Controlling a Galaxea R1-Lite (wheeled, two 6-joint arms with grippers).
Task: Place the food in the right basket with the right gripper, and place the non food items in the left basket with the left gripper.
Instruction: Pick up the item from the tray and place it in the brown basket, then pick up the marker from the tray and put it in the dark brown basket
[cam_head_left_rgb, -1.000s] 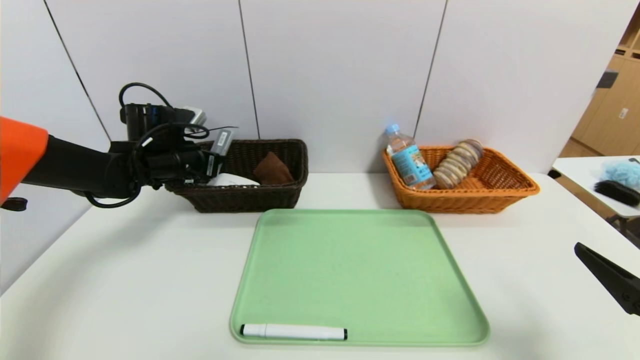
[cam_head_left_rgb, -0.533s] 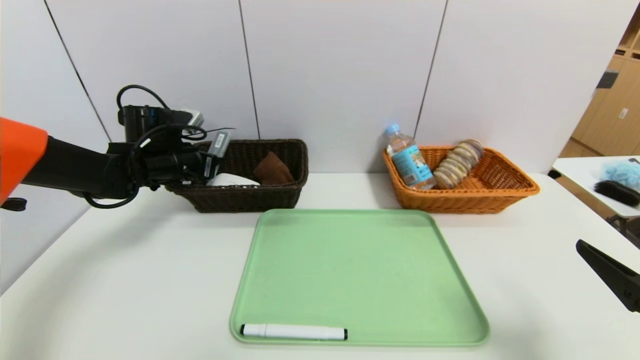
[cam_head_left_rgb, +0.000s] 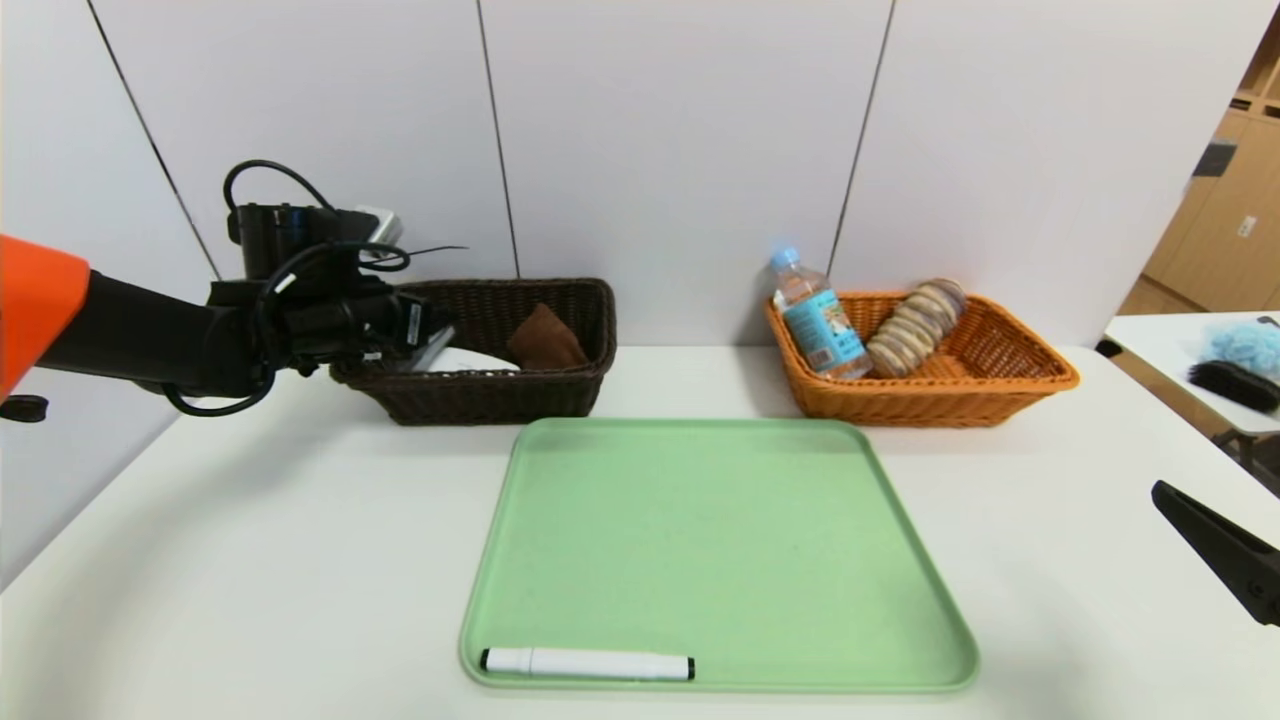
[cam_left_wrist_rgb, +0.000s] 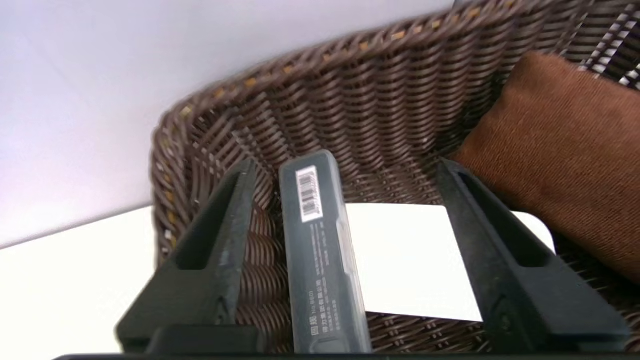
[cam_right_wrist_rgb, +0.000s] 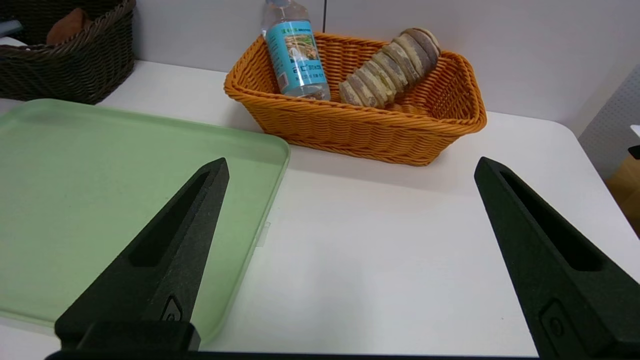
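Black fingers (cam_left_wrist_rgb: 215, 240) of the left gripper (cam_left_wrist_rgb: 345, 200) are standing spread over the left end of the dark brown basket (cam_head_left_rgb: 560, 395), gripping nothing. A grey case (cam_left_wrist_rgb: 320, 260) with a barcode label is lying between them, close to one finger and clear of the other, tilted against the wicker wall and partly over a white card (cam_left_wrist_rgb: 410, 260). A brown cloth (cam_left_wrist_rgb: 560, 150) is resting deeper in that basket, just beside the card.

White tabletop (cam_head_left_rgb: 250, 560) is carrying everything, with pale wall panels (cam_head_left_rgb: 660, 140) rising behind it. A green tray (cam_head_left_rgb: 720, 550) is sitting in the middle, in front of both baskets, and a white marker (cam_head_left_rgb: 585, 664) with black ends is lying along its near edge. The orange basket (cam_head_left_rgb: 930, 400) on the right is holding a water bottle (cam_head_left_rgb: 818, 318) leaning at its left end and a stack of round biscuits (cam_head_left_rgb: 915, 327).

The right gripper (cam_right_wrist_rgb: 350, 220) is hovering well above the table's right side, jaws wide apart and holding nothing. Nothing is blocking the marker.
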